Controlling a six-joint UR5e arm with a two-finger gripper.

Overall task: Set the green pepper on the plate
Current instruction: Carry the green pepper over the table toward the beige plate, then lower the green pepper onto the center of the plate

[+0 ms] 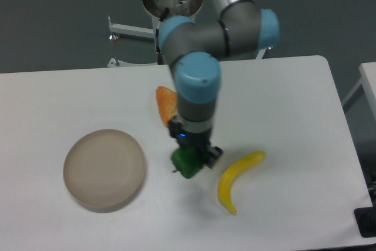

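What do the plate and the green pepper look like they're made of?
The plate looks like matte beige plastic or ceramic: even colour, no shine, so either is possible. The green pepper, held in the gripper, looks like glossy moulded plastic, probably a toy, though a real pepper cannot be ruled out.

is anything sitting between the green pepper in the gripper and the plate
Nothing visible. The gripper holds the green pepper just right of the plate, and only bare table shows between them. The banana lies on the far side, away from the path.
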